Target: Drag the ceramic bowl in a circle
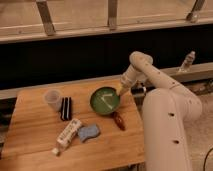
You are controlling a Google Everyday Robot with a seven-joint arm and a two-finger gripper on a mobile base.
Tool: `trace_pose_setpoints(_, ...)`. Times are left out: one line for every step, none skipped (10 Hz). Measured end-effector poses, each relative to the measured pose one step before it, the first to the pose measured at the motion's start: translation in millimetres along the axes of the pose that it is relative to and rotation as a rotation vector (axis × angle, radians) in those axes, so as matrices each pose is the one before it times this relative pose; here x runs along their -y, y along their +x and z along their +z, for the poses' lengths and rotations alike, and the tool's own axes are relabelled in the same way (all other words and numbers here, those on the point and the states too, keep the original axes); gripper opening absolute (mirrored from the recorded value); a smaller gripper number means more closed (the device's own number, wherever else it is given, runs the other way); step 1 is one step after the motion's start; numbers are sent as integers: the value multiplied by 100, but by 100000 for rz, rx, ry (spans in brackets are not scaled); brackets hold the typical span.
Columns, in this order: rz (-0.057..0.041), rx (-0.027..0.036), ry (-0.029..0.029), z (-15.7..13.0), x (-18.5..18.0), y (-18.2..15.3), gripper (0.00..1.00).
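Hand [121,91] closed at the rim of the bowl [99,105] (grip itself unclear) | bowl lies toward the cup [52,99] from the hand | on table [30,135]

My wooden table [30,127] carries: ceramic bowl [105,101] toward its far right, my gripper [121,91] closed at the bowl's right rim; plastic cup [52,99] just beside a black block [66,108]; white tube [69,134] beside a blue sponge [89,132]; reddish-brown item [118,120] just in front of the bowl.
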Motion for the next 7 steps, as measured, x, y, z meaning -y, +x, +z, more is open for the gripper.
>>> trace_pose_setpoints(-1747,61,-227,15,-698,-403,0)
trace_pose_setpoints(-26,-121,-19,77,-11,10,0)
trace_pose_setpoints(360,255,14,-170,223,128,0)
trace_pose_setpoints(-54,-76,32,37,-26,-15,0)
trace_pose_setpoints(-305,-127,-36,99,-200,-121,0)
trace_pose_setpoints(-72,317,213,-87,94,-24,0)
trace_pose_setpoints(-1517,117,966,-357,-160,-385,0)
